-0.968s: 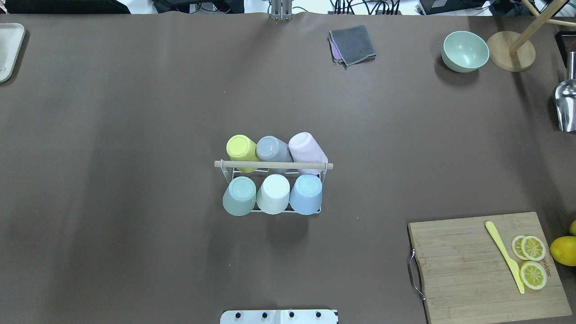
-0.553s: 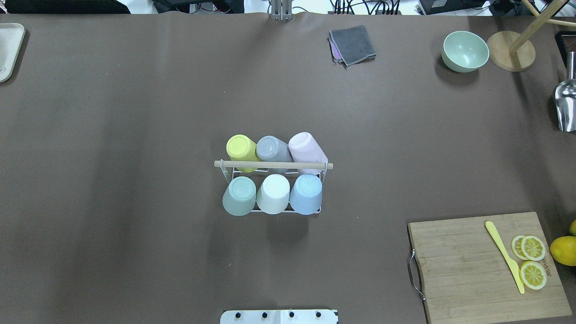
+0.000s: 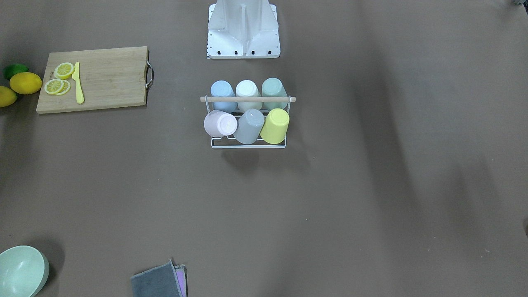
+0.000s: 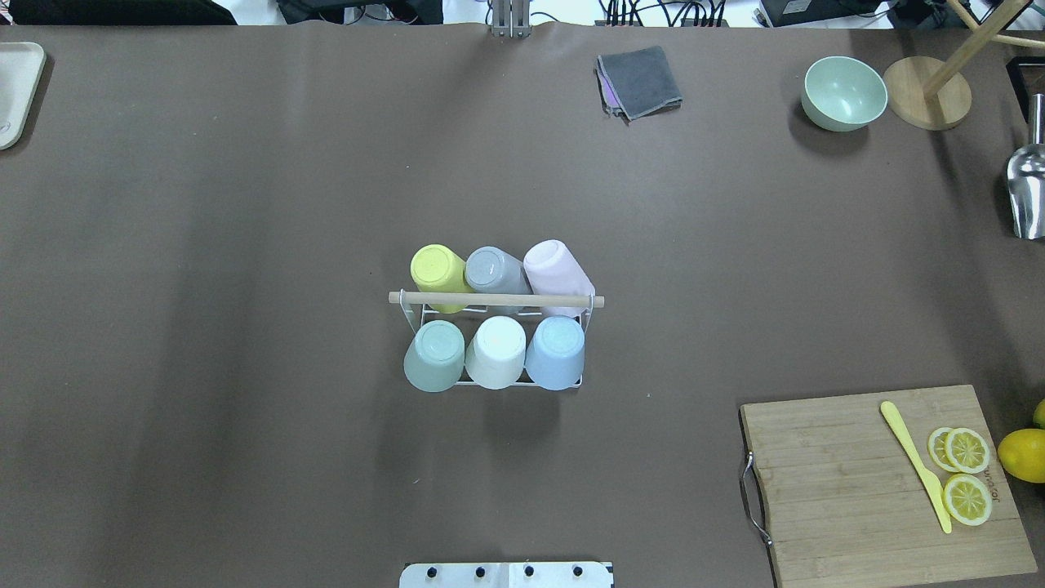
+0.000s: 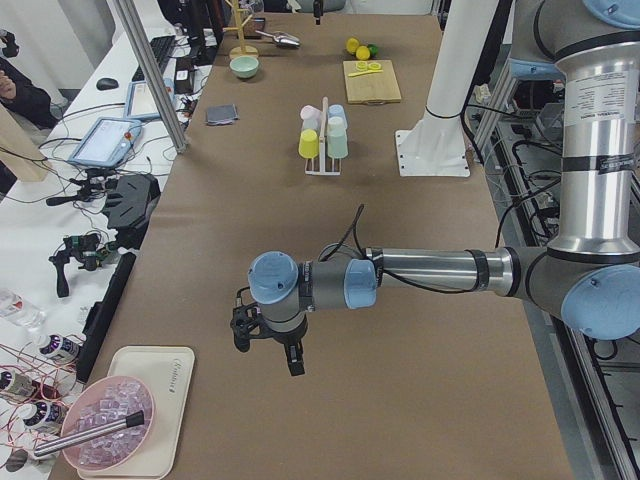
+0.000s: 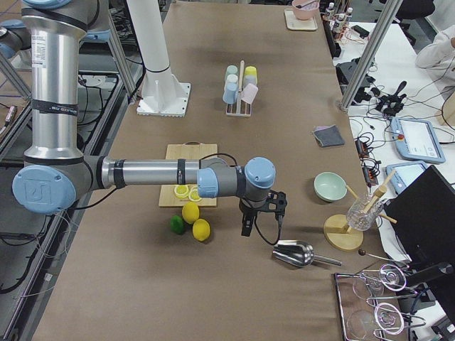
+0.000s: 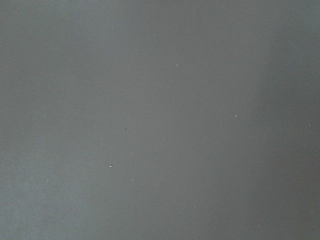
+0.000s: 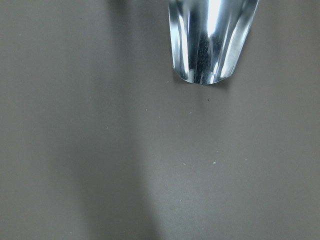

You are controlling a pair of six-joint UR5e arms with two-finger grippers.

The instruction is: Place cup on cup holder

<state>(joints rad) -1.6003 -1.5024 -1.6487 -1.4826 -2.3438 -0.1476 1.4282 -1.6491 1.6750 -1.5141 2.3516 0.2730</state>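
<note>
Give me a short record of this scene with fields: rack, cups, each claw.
rack: white wire, wooden rod on top, table centre
cups: six, upside down on rack; robot-side row green cup, white cup, blue cup; far row yellow cup, grey cup, pink cup
left claw: above bare table, far from rack; open or shut unclear
right claw: near scoop, far from rack; open or shut unclear

a robotics lab: teach pendants point(image 6: 416, 138), loose cables point(image 4: 661, 11) and aluminium posts point(image 5: 150, 72) beside the table point(image 4: 245, 204)
</note>
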